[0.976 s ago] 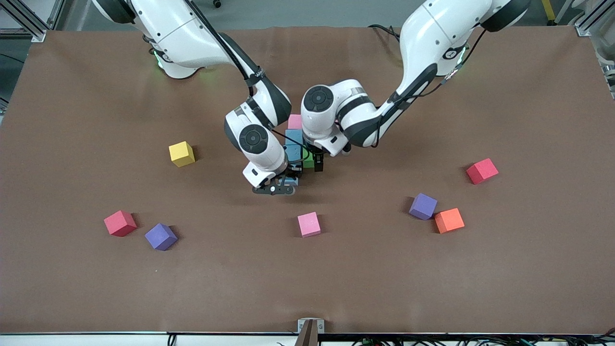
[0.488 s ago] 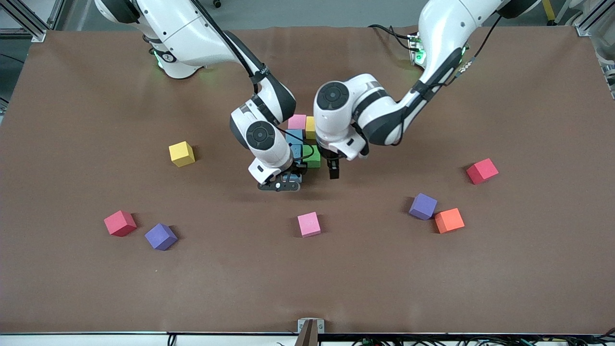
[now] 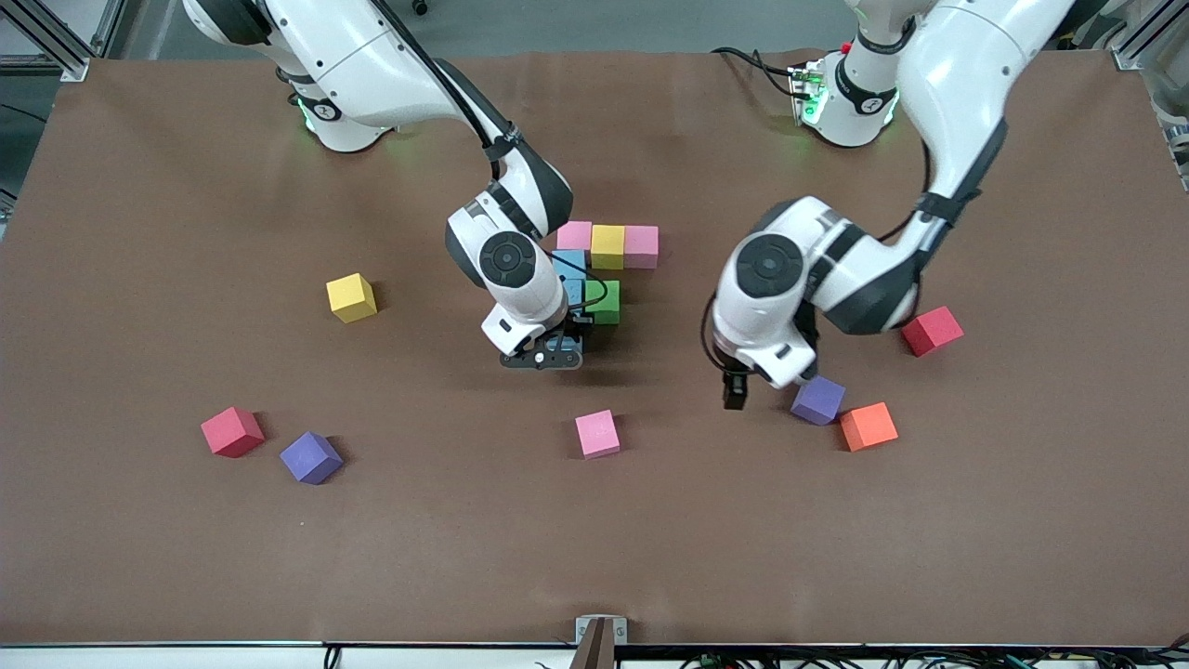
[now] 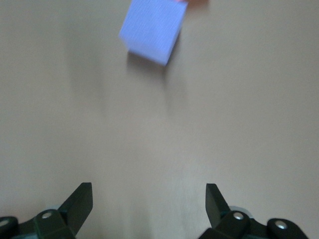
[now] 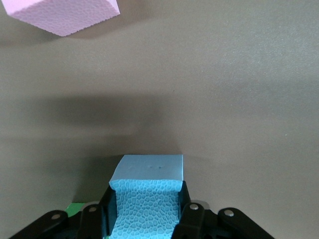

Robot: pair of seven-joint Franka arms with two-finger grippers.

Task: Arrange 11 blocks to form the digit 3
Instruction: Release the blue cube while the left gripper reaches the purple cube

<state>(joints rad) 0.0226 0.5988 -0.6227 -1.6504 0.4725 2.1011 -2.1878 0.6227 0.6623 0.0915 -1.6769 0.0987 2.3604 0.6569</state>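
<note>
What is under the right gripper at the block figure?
The right gripper holds a light blue block between its fingers; a green block lies beside it. The table directly beneath that block is hidden.

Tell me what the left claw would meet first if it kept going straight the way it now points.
Probably bare table. The open left claw points down at empty brown surface, and the purple block beside the orange block sits ahead of it, off that line, though depth is unclear.

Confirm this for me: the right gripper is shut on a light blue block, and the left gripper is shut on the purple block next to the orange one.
One part is wrong. The right gripper does clamp a light blue block, but the left wrist view shows the left gripper open and empty over bare table, with the purple block apart from it, beside the orange block.
</note>
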